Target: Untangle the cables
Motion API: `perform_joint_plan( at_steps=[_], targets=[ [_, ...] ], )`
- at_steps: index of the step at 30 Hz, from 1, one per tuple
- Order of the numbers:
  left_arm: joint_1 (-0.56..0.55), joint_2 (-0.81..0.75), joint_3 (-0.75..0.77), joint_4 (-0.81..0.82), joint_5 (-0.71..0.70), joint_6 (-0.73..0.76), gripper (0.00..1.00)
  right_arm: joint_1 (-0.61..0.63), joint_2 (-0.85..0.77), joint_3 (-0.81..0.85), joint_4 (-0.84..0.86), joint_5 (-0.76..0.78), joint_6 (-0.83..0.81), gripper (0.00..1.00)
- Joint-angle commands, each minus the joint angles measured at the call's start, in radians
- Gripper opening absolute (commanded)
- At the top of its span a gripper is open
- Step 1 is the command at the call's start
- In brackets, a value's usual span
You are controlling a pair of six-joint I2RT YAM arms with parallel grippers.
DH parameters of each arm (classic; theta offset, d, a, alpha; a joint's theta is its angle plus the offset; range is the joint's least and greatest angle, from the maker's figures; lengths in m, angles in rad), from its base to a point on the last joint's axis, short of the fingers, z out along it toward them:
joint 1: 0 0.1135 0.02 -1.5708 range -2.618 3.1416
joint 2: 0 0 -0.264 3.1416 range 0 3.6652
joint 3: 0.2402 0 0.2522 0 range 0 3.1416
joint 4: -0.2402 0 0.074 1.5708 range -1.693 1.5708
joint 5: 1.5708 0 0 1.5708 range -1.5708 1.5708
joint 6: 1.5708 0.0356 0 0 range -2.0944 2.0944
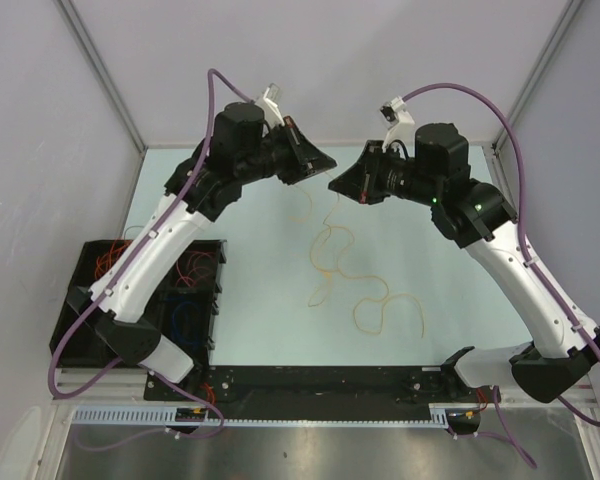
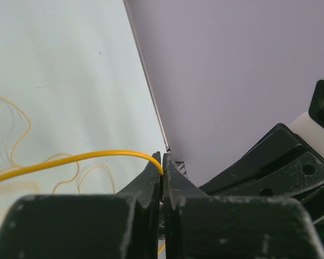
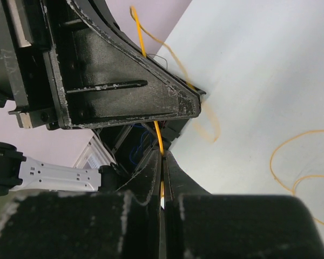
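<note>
A thin yellow-orange cable (image 1: pixel 365 300) lies in loose curly loops on the pale table and rises toward the two grippers. My left gripper (image 1: pixel 327 165) is raised at the back centre, shut on this cable (image 2: pixel 86 157), which bends into its fingertips (image 2: pixel 163 162). My right gripper (image 1: pixel 335 185) faces it closely, shut on the same cable (image 3: pixel 158 137) at its tips (image 3: pixel 163 155). The left gripper's black finger (image 3: pixel 124 91) fills the upper left of the right wrist view. Red and blue cables (image 1: pixel 185 275) lie in the black bin.
A black compartmented bin (image 1: pixel 80 290) stands at the left, under the left arm. Grey walls enclose the table on the left, back (image 1: pixel 310 70) and right. A black rail (image 1: pixel 320 380) runs along the near edge between the arm bases.
</note>
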Motion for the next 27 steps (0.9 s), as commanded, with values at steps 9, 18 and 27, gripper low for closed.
perform_joint_plan(
  at_steps=[9, 18, 27],
  targets=[
    [0.078, -0.108, 0.106, -0.257, -0.137, 0.152, 0.00, -0.028, 0.006, 0.046, -0.001, 0.031, -0.001, 0.68],
    [0.238, -0.318, 0.017, -0.415, -0.291, 0.268, 0.00, -0.076, 0.032, 0.040, -0.016, 0.002, 0.018, 0.70],
    [0.486, -0.397, 0.023, -0.582, -0.413, 0.345, 0.00, -0.073, 0.112, 0.089, -0.031, -0.073, 0.058, 0.70]
  ],
)
